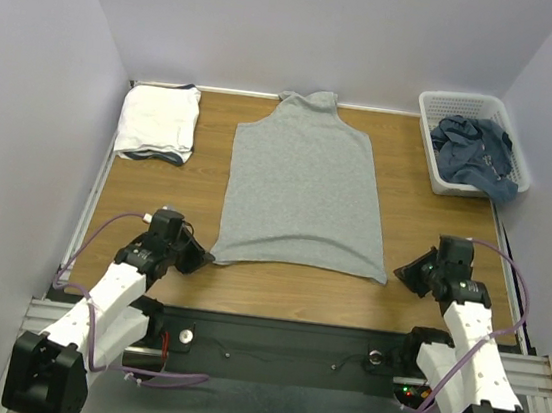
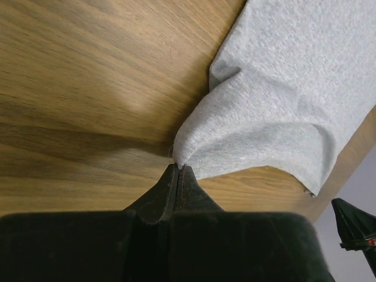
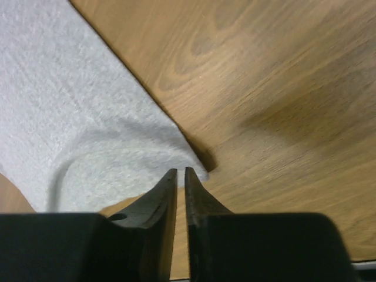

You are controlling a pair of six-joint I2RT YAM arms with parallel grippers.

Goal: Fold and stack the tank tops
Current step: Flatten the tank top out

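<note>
Garment in hand: the soft, heather-knit grey tank top (image 1: 303,190) lies spread flat at the middle of the wooden table (image 1: 206,158), neck end toward 12 o'clock and hem toward 6 o'clock. This puts the hem nearest both arms.
Left gripper: the left gripper (image 2: 178,167) sits at the hem corner at 7 o'clock. Its black fingers are pressed together on the tip of that corner, which rises off the wood in a small peak.
Right gripper: the right gripper (image 3: 181,171) sits at the opposite hem corner, at 5 o'clock. Its fingers are drawn in to a thin slit over the corner, and the cloth there lies flat on the wood, so it is not pinched.
Why both corners: holding the two hem corners together would likely let the hem travel toward 12 o'clock as one straight edge, so the fold lands square.
Finished pile: a folded white pile (image 1: 157,121) rests at 10 o'clock, apart from the grey tank top and out of the fold's way.
Waiting supply: a crumpled dusty blue garment (image 1: 476,151) lies in the white plastic lattice basket (image 1: 431,110) at 2 o'clock.
Stage: judged as the start of the first fold, since the garment is not yet doubled over.
Risk: the thin knit may slip from one pinch and skew the hem.
</note>
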